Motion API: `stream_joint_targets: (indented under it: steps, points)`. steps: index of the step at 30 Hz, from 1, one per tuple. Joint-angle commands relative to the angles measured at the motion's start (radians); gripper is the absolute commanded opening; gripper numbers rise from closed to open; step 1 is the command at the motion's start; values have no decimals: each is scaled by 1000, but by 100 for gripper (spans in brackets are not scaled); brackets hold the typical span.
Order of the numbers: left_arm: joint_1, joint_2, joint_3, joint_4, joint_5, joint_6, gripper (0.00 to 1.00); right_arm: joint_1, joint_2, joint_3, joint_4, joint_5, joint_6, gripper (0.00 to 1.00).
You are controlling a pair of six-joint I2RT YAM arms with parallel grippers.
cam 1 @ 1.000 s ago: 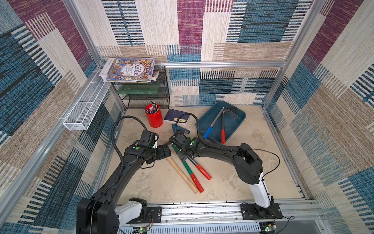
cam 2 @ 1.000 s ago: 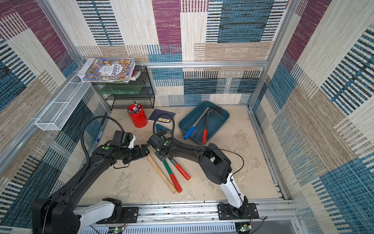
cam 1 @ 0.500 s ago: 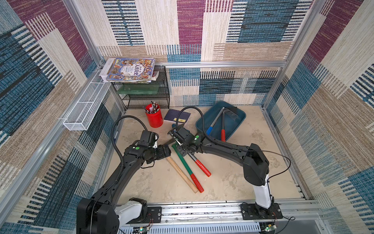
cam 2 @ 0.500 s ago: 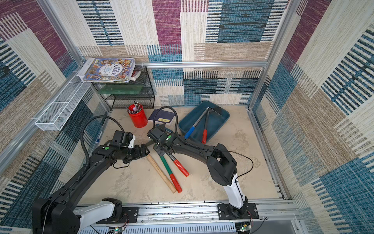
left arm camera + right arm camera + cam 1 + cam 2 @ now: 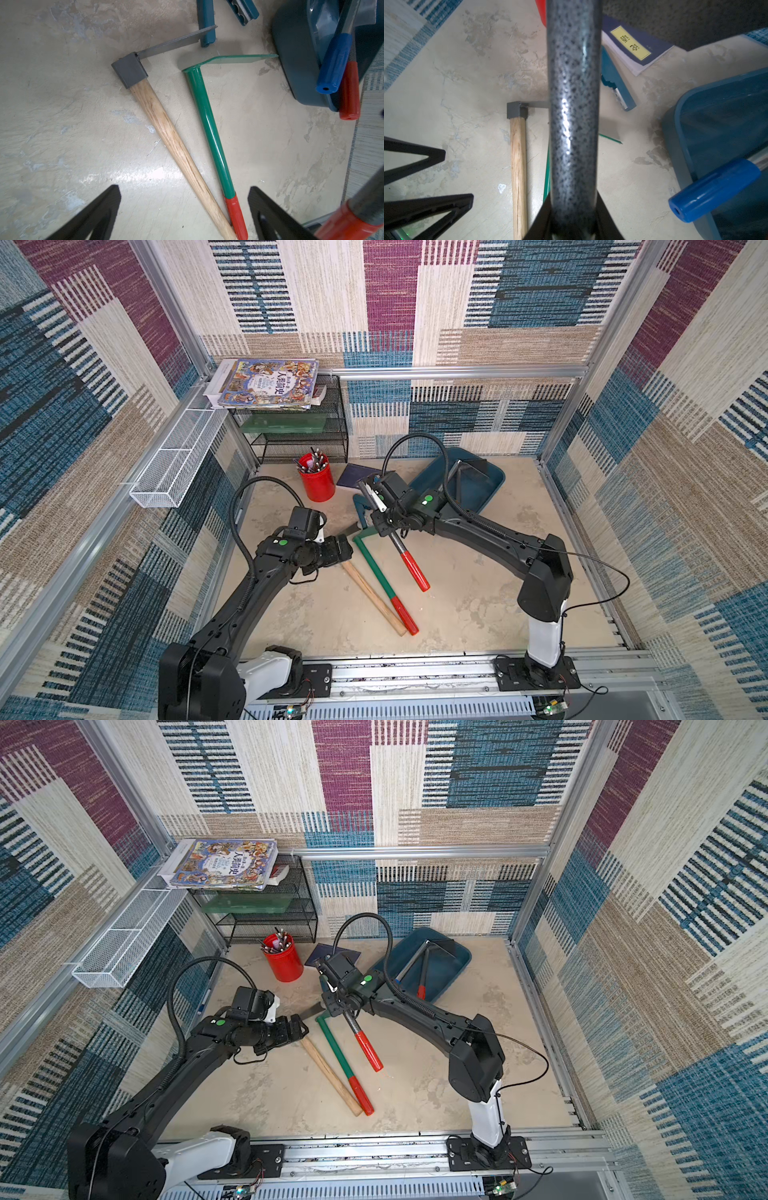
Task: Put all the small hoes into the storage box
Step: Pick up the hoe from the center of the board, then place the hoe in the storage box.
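The storage box (image 5: 457, 965) holds a blue-handled tool (image 5: 334, 64) and a red-handled tool (image 5: 350, 91); the right gripper (image 5: 386, 529) clamps the small hoe (image 5: 413, 568), the left gripper (image 5: 184, 193) is spread, empty.

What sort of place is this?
Probably a robot test booth, not a real room: two arms bolted to a metal rail, patterned fabric walls on aluminium framing, small hoes laid out on the floor.

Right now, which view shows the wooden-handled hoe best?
The left wrist view: the wooden-handled hoe shows head, blade and most of its handle. Both top views show mainly its handle; in the right wrist view a grey shaft hides most of its blade.
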Motion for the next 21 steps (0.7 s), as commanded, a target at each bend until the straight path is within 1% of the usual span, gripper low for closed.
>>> stream_joint_targets:
  steps: [1,7,13,21]
  points:
    - [1,3,6,7,19,5,99,-23,-24,33,17,4,52,0]
    - [-1,-4,-2,11,16,15,99,-94,-54,44,24,-38,119,0]
    - [-3,-13,-6,21,21,37,99,-160,-77,39,32,-40,183,0]
    - [-26,-37,-23,68,58,72,99,-265,-84,29,42,-93,249,0]
